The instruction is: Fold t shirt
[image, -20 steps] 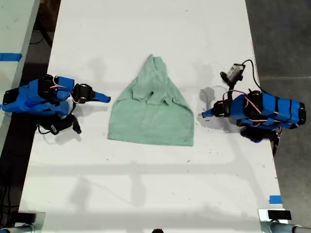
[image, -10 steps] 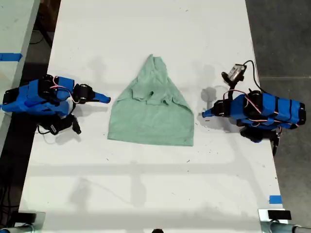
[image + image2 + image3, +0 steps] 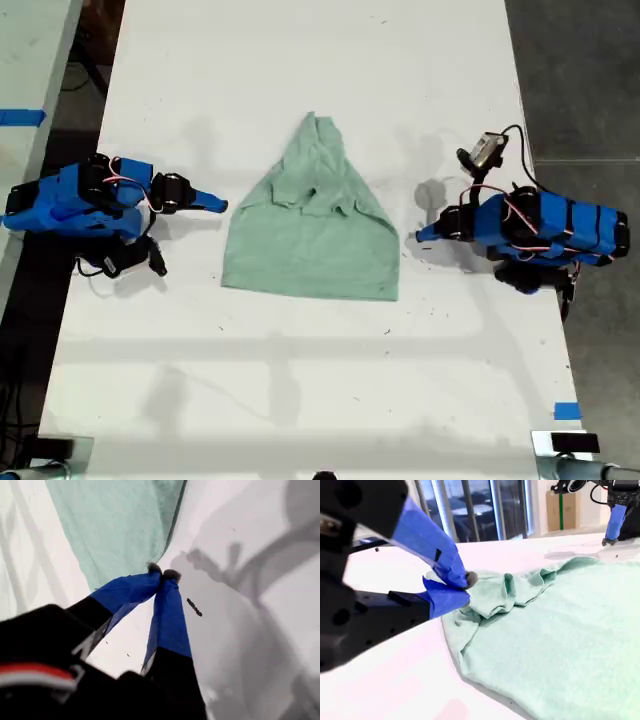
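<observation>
The t shirt (image 3: 312,222) is flanked by closed, empty jaws of my first gripper (image 3: 164,574) and my second gripper (image 3: 465,585), both just beside its edges.

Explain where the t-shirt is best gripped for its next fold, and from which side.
Probably the two hem corners of the t-shirt, each pinched from its own side of the exterior view: the hem lies flat and straight, while the narrow collar end is bunched.
</observation>
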`<move>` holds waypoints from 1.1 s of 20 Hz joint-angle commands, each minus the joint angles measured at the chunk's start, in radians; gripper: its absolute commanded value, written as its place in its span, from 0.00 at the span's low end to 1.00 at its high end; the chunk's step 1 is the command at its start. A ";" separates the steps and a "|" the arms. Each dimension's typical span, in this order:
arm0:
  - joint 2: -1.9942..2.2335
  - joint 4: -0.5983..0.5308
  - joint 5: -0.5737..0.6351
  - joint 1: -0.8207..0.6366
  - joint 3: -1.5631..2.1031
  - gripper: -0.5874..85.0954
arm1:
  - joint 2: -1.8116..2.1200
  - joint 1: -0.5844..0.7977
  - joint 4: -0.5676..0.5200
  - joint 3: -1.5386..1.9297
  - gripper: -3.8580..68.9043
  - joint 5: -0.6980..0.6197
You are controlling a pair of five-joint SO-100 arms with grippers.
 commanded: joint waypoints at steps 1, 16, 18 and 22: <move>0.006 0.008 -0.023 -0.014 0.005 0.01 | 0.017 0.006 0.000 0.052 0.06 -0.017; 0.006 0.021 -0.043 -0.012 0.006 0.01 | 0.017 0.015 0.011 0.054 0.06 0.002; 0.006 0.021 -0.043 -0.012 0.006 0.01 | 0.017 0.023 0.015 0.054 0.06 0.009; 0.006 0.021 -0.043 -0.012 0.006 0.01 | 0.017 0.023 0.017 0.054 0.06 0.008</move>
